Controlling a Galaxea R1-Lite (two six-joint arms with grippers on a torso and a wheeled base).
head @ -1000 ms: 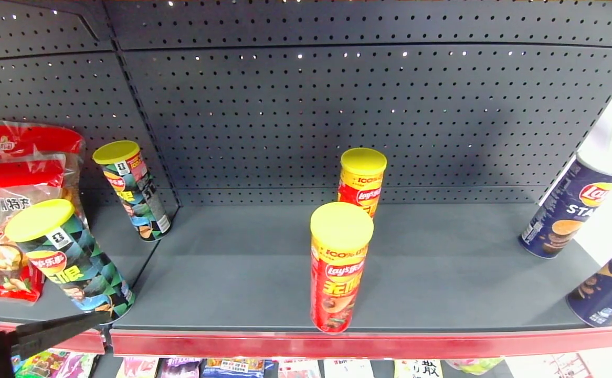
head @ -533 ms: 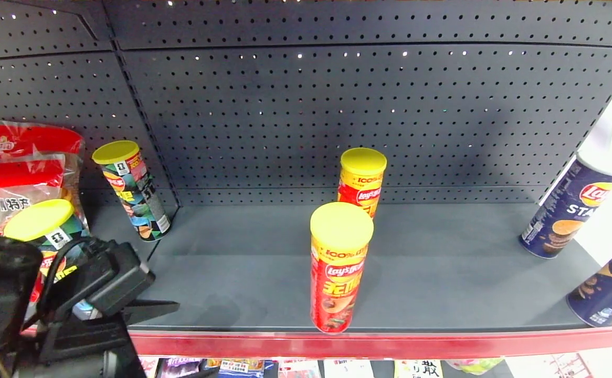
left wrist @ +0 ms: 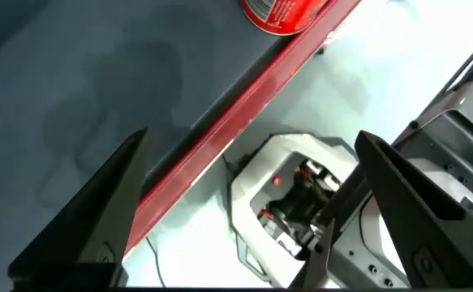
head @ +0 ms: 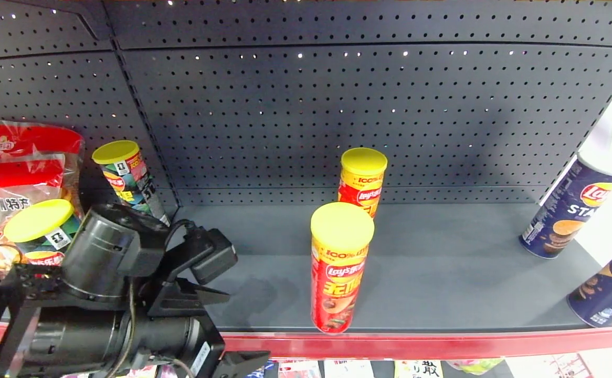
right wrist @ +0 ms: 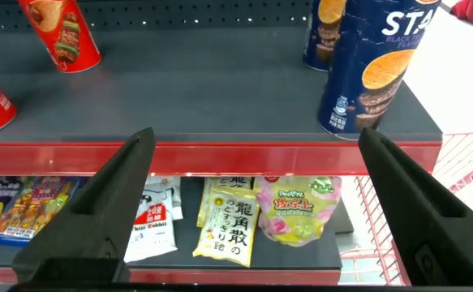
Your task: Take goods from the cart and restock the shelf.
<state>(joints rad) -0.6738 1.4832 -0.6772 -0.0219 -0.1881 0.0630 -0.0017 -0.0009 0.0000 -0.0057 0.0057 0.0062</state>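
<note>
A: Question: how wide do the jaws stand?
B: The left gripper (left wrist: 252,138) is spread wide and empty, over the shelf's (head: 442,273) red front edge. The right gripper (right wrist: 256,134) is just as wide, also empty, facing that edge near the blue cans (right wrist: 374,65).
A: Goods?
B: A red chip can (head: 341,268) stands upright at the front edge, mid-shelf, with a second red can (head: 361,181) behind it.
</note>
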